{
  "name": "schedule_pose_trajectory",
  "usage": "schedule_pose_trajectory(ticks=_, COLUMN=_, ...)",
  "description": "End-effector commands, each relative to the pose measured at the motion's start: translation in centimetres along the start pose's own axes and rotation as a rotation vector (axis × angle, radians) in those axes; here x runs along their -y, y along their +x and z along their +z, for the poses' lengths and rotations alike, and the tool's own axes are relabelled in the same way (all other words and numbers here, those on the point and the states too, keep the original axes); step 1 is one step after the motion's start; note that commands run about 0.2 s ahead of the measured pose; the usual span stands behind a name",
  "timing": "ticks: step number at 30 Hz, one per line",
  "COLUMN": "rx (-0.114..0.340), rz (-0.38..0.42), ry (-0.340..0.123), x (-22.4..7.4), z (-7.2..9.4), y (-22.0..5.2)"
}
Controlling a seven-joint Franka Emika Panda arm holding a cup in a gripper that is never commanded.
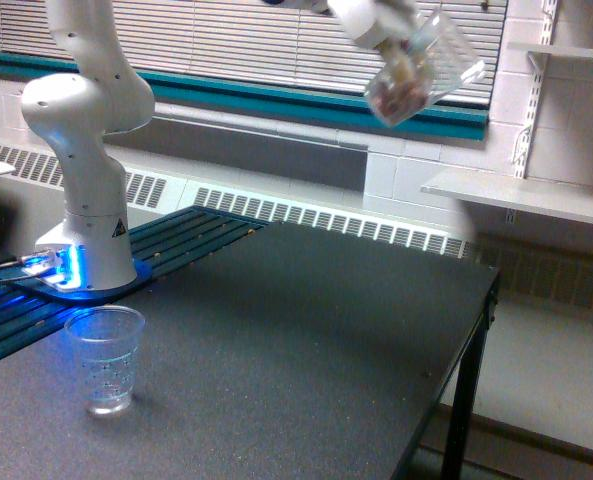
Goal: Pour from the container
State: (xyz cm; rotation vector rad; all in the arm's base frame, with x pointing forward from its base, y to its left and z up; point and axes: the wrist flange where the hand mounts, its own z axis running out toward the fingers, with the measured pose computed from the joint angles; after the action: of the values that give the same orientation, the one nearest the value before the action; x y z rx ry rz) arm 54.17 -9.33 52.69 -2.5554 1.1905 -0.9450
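Clear thin plastic container (423, 68), clear dotted plastic cup (104, 357), matt speckled dark table (306, 350), glossy white arm base (86, 150)

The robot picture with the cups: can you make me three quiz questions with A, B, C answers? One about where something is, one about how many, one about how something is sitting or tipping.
1. Where does the dotted cup stand?
A. On the wall shelf
B. On the dark table, near the robot's base
C. On the floor

2. How many clear cups are there?
A. One
B. Two
C. Four

3. How is the held container sitting?
A. Tilted up in the air
B. Upright on the table
C. Lying flat on the table

Answers:
1 B, it stands upright on the tabletop on the exterior view's left, beside the blue-lit base.
2 B, one on the table and one carried by the gripper.
3 A, it is held high in front of the blinds, leaning, with brownish stuff inside.
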Motion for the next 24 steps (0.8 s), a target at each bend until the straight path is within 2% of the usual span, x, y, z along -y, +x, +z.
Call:
schedule_pose_trajectory(ticks=1, rx=-0.024, rz=0.075, ry=-0.033, x=-3.1, z=-0.2, y=-0.1)
schedule_pose_trajectory(ticks=6, rx=-0.024, rz=0.108, ry=-0.073, x=-5.2, z=0.1, y=-0.7)
schedule_pose_trajectory(ticks=17, rx=-0.053, rz=0.157, ry=-0.183, x=-8.5, z=0.9, y=-3.8)
schedule_pose_trajectory(ticks=24, rx=-0.039, rz=0.213, ry=-0.245, x=-11.3, z=1.7, y=-5.6)
